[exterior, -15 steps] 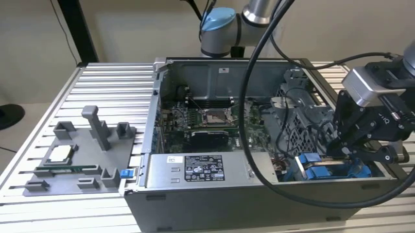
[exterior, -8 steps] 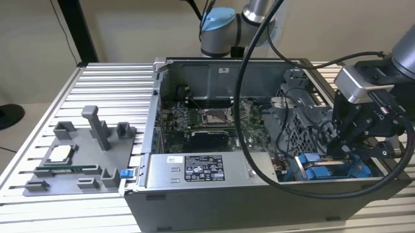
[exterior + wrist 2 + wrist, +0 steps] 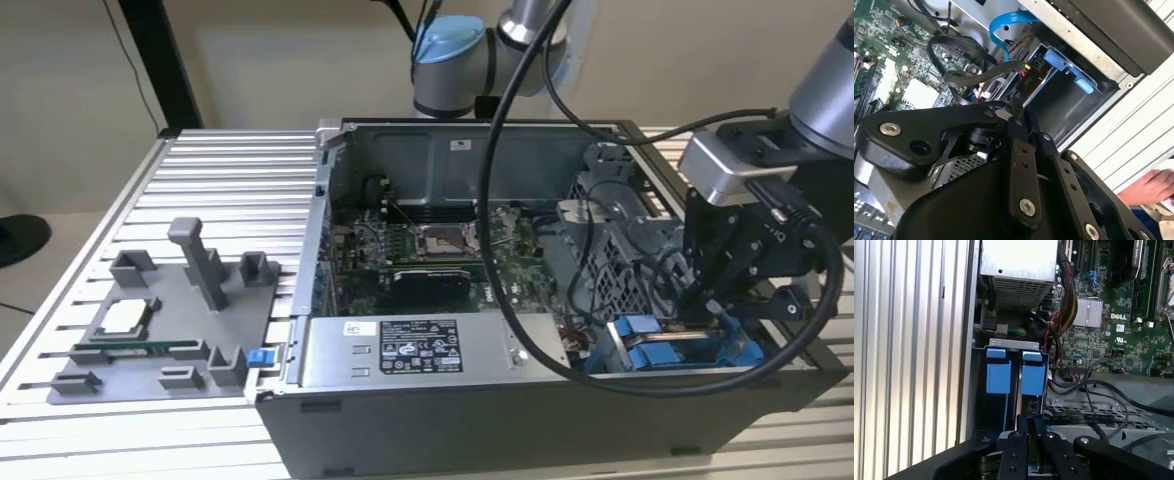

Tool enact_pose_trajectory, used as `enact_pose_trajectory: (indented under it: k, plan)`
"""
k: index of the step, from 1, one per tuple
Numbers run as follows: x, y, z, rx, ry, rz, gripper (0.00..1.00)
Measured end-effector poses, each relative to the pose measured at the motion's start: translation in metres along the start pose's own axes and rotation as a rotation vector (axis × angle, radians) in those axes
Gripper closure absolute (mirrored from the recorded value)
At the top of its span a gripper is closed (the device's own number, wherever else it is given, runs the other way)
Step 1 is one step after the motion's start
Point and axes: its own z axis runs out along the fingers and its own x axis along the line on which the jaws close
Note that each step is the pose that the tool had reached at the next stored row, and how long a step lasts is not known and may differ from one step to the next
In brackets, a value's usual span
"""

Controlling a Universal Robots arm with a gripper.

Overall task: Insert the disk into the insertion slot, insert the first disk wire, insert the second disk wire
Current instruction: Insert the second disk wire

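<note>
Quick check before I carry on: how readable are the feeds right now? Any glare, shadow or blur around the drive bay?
Exterior view: even light, the insertion slot partly shaded under the gripper. First wrist view: blue tabs crisp, bay interior dark, linkage close-up soft. Second wrist view: aluminium table washed out bright, bay interior dark, motherboard slightly soft.

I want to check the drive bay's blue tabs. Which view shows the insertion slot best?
The first wrist view: it looks straight along the insertion slot, both blue tabs side by side. The exterior view shows it partly behind the end effector. The second wrist view gives an oblique look.
</note>
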Motion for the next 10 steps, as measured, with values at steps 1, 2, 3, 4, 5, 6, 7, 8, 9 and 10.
enact_pose_trajectory:
  k: [1,2,3,4,5,6,7,8,9,10]
  plan:
    - [-0.0001,0.0,0.0,0.0016,-0.0003,0.0,1.0]
    - [-0.0002,0.0,0.0001,0.0026,-0.0009,0.0,1.0]
    - [-0.0003,0.0,0.0001,0.0037,-0.0019,0.0,1.0]
    - [-0.0005,0.0,0.0002,0.005,-0.0031,0.0,1.0]
    - [-0.0007,0.0,0.0003,0.0069,-0.005,0.0,1.0]
    - [-0.0009,-0.0001,0.0004,0.0087,-0.0076,-0.001,1.0]
    - [-0.0012,-0.0001,0.0005,0.0097,-0.0099,-0.001,1.0]
    - [-0.0015,-0.0001,0.0007,0.0105,-0.0126,-0.001,1.0]
    - [-0.0017,-0.0001,0.0009,0.0114,-0.0152,-0.001,1.0]
    - [-0.0019,-0.0001,0.0012,0.0121,-0.017,-0.001,1.0]
